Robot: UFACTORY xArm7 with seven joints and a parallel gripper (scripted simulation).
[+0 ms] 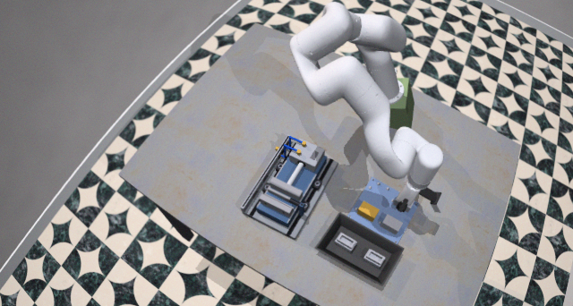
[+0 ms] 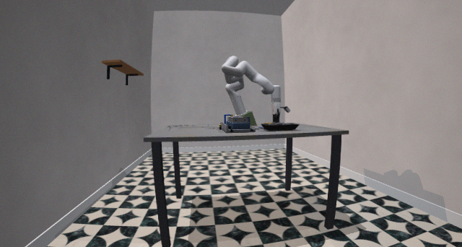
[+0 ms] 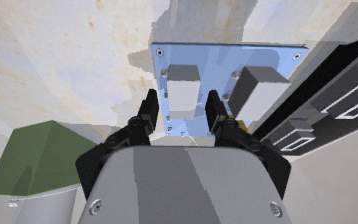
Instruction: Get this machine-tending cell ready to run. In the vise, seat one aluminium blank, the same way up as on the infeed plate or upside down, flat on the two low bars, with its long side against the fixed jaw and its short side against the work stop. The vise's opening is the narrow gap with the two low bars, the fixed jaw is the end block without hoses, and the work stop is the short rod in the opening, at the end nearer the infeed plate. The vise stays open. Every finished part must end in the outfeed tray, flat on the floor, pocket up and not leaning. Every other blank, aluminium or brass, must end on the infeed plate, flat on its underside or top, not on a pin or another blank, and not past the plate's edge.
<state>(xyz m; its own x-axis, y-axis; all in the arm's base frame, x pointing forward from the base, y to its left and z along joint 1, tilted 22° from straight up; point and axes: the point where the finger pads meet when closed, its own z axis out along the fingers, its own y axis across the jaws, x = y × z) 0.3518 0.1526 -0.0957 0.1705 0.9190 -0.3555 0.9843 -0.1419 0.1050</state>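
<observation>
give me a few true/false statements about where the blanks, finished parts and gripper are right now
1. Two finished parts lie pocket up in the outfeed tray. True.
2. The gripper is shut on the brass blank. False: it is open, fingers on either side of a grey aluminium blank on the infeed plate.
3. An aluminium blank is already seated in the vise. False: none shows in its opening.
4. The brass blank lies on the infeed plate. True.
5. The green block stands in the tray. False: it stands behind the plate, under the arm.
</observation>
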